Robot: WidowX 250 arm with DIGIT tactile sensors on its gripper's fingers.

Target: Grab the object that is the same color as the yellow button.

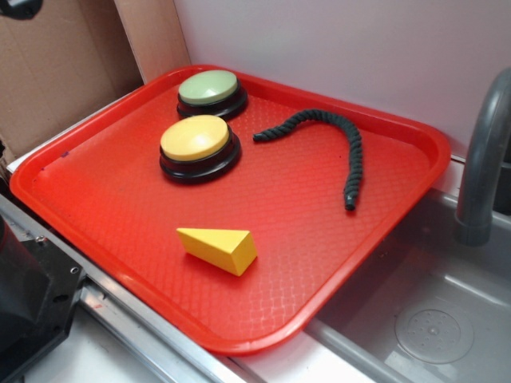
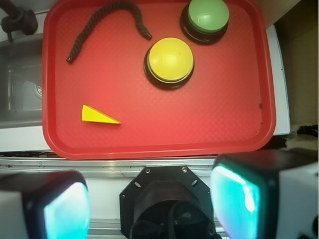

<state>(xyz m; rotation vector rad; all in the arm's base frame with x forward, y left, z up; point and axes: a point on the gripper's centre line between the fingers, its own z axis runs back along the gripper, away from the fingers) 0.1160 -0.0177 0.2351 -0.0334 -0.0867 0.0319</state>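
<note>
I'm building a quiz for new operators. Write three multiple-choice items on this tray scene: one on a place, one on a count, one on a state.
1. Where does the wedge lie on the tray?
A. on top of the yellow button
B. alone, apart from the buttons and rope
C. under the rope

2. How many buttons are on the tray?
A. one
B. two
C. three

3. What is the gripper doing?
A. open, holding nothing
B. shut on the wedge
C. shut on the rope

Answers:
1 B: bare red tray shows all round the wedge.
2 B: only the yellow button and the green button are there.
3 A: in the wrist view the fingers stand wide apart outside the tray's edge, while the wedge and rope lie untouched.
</note>
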